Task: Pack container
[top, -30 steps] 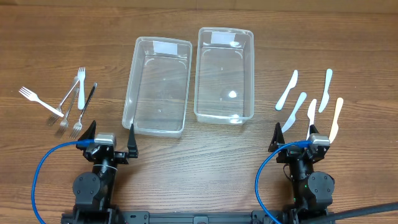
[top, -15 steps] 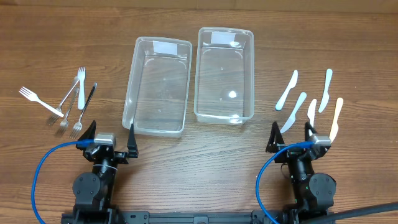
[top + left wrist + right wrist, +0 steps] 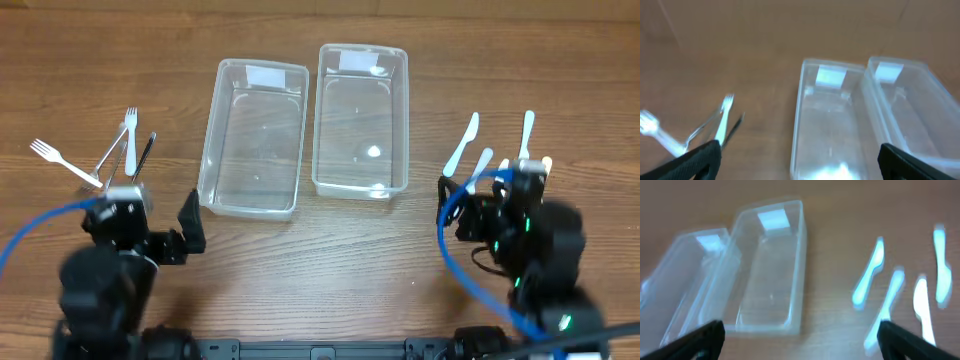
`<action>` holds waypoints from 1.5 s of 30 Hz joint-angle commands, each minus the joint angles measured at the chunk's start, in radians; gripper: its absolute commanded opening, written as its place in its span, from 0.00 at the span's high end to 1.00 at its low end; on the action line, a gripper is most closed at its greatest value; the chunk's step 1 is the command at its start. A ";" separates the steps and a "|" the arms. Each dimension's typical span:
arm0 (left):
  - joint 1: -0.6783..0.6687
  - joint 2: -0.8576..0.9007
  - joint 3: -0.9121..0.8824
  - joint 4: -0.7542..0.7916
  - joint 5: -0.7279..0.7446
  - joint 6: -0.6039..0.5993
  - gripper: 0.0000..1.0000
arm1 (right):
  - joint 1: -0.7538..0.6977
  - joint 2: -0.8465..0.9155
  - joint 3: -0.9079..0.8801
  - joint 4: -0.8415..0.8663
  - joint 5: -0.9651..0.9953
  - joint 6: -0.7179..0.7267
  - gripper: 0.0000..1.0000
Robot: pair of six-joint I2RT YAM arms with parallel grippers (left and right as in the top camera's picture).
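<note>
Containers: two clear plastic tubs, left tub (image 3: pixel 252 138) and right tub (image 3: pixel 362 120), side by side in the upper middle of the overhead frame. Both are long rectangles with rounded corners and a white label at the far end.
Inside: nothing in either, just glare.
Forks (image 3: pixel 115 160): loose white and silvery group at mid left, one with a dark handle.
Knives (image 3: pixel 470 145): smooth white plastic, spread out at the right.
Table (image 3: pixel 330 260): brown wood grain.
Left gripper (image 3: pixel 148 212): jaws wide, holding nothing, lower left.
Right gripper (image 3: pixel 495 190): also wide and empty, over the knives.
</note>
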 commanded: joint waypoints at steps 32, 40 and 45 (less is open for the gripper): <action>-0.175 0.697 0.398 -0.599 0.180 0.130 0.96 | 0.292 1.133 0.621 -0.372 -0.132 -0.207 0.96; -0.245 0.713 0.352 -0.537 0.181 0.125 0.96 | 0.292 1.139 0.621 -0.431 -0.150 -0.241 0.96; -0.245 0.719 0.352 -0.513 0.180 0.126 0.96 | 0.292 1.139 0.621 -0.527 -0.290 -0.394 0.96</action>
